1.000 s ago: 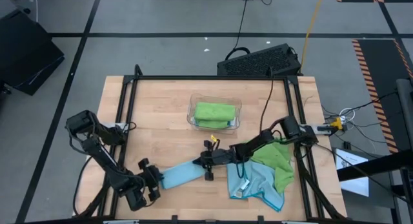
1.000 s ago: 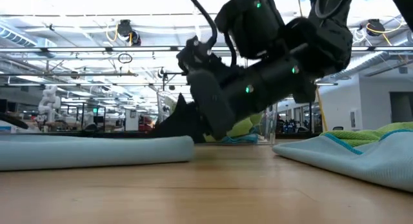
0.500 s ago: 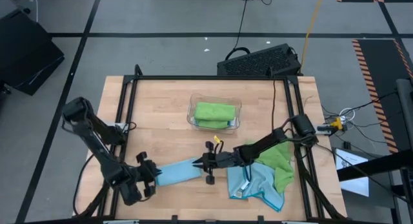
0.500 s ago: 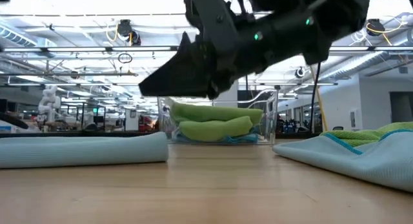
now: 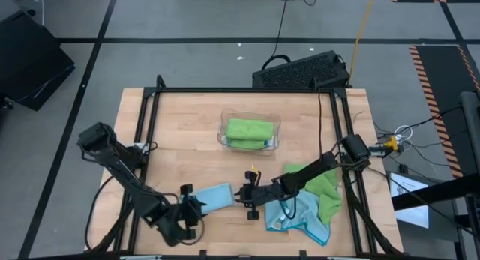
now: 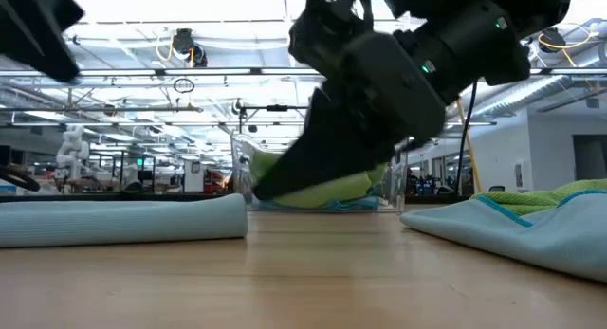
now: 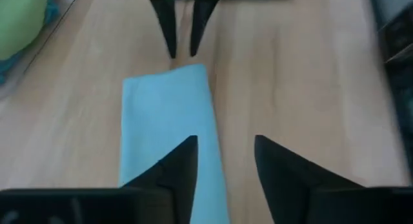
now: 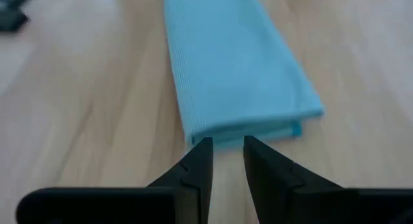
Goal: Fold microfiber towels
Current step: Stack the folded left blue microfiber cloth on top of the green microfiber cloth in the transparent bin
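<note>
A light blue microfiber towel (image 5: pixel 214 197), folded into a narrow strip, lies flat on the table near its front edge. My left gripper (image 7: pixel 224 146) hangs open above the strip's left end, touching nothing. My right gripper (image 8: pixel 226 150) stands just off the strip's right end (image 8: pixel 245 130), its fingers a narrow gap apart with nothing between them. In the high view the left gripper (image 5: pixel 195 207) and the right gripper (image 5: pixel 241 196) face each other across the strip. The low view shows the strip (image 6: pixel 123 220) at the left.
A clear tray (image 5: pixel 223 134) with folded lime green towels (image 5: pixel 249 131) stands at the table's middle. A loose heap of a lime green towel (image 5: pixel 324 189) and a light blue one (image 5: pixel 304 219) lies at the front right. Black frame rails (image 5: pixel 142 125) run along the table's sides.
My right gripper has lifted off the strip's right end and drawn back toward the table's right edge. My left gripper went a little toward the left edge, the strip's right end sliding with it, then rose and came back rightward over the strip.
</note>
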{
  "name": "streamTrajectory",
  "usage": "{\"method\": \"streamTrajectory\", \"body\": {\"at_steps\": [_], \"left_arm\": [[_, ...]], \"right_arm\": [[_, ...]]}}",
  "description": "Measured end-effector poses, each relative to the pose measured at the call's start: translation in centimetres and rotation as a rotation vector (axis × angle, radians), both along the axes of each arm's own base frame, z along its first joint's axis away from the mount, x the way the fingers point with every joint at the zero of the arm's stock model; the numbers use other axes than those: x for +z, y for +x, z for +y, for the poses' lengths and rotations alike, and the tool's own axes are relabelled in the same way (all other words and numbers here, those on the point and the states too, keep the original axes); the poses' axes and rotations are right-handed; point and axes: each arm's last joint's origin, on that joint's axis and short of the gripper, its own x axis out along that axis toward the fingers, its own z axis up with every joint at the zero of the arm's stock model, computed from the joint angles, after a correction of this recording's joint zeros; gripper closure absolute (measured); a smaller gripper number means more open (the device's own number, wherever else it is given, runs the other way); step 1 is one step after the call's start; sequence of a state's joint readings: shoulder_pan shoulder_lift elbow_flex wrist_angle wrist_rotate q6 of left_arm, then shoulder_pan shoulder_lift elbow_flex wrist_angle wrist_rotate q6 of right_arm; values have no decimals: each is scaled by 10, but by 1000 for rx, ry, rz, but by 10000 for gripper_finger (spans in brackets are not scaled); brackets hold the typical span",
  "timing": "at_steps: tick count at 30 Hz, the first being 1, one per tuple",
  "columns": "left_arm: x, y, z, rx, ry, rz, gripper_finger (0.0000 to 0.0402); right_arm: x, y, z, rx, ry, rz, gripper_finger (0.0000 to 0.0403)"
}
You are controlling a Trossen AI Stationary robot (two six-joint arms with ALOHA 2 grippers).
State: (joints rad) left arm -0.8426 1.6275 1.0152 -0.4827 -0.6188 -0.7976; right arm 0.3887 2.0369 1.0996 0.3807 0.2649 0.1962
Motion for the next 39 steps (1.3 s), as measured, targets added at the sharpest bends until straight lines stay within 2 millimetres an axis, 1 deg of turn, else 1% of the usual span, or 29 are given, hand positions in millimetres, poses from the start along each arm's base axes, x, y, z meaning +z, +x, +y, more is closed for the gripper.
{"method": "streamTrajectory", "body": {"at_steps": [4, 8, 15, 18, 20, 23, 26, 30, 33, 36, 37, 39], "left_arm": [[-11, 23, -8, 23, 70, 91, 220], [-32, 39, -17, 39, 137, 180, 197], [-64, 50, -21, 114, 226, 326, 134], [-68, 52, -19, 131, 233, 342, 116], [-70, 54, -15, 165, 202, 364, 117], [-71, 55, -11, 187, 171, 408, 141], [-71, 57, -7, 181, 149, 460, 180], [-72, 63, 0, 138, 141, 509, 242], [-72, 67, 7, 97, 158, 547, 300], [-69, 70, 18, 90, 187, 580, 369], [-67, 70, 23, 94, 193, 587, 381], [-61, 72, 26, 96, 176, 578, 385]], "right_arm": [[-4, -3, -1, -18, 1, 57, 321], [-4, -3, -1, -15, 0, 48, 321], [-4, -3, -1, 16, -37, 46, 321], [-4, -3, -1, 22, -44, 45, 322], [-4, -3, -1, 23, -43, 47, 322], [-4, -4, 1, 31, -49, 52, 322], [-4, -4, 2, 42, -59, 51, 322], [-4, -4, 2, 44, -60, 51, 322], [-3, -4, 4, 46, -56, 36, 322], [3, -2, 11, 64, -39, -39, 320], [6, -2, 14, 73, -31, -73, 319], [12, 0, 20, 86, -13, -138, 312]]}}
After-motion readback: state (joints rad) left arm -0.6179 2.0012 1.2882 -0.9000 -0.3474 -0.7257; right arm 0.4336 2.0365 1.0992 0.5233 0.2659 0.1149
